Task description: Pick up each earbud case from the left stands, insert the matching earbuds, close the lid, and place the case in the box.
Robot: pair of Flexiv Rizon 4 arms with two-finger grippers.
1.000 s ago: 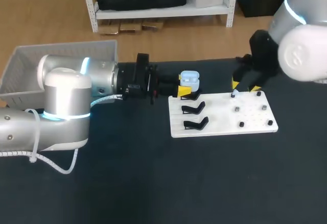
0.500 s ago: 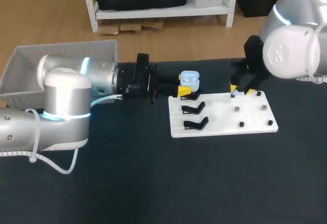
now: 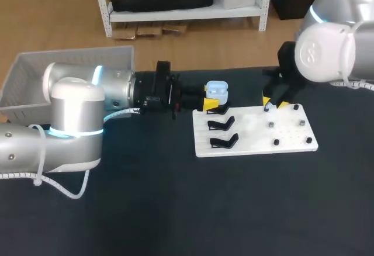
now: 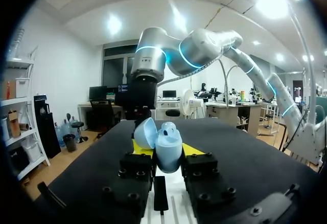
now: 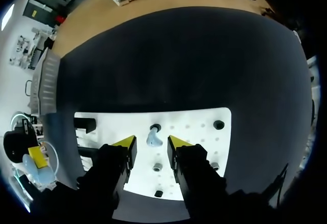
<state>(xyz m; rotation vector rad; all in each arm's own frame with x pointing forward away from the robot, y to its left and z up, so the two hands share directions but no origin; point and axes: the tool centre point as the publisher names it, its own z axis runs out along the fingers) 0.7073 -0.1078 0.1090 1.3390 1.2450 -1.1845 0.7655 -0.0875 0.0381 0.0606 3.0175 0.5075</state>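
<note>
Table (image 3: 175, 209): black, matte top, spanning the whole work area.
Board (image 3: 251, 128): white, flat on the table, dotted with small holes.

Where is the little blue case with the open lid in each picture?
Head view: the light blue plastic earbud case sits at the far left corner of the white board, in the left gripper.
Left wrist view: the case is between that gripper's yellow tips.
Right wrist view: the case is beyond the board's stand end.
Shared landmark: the white board.
</note>
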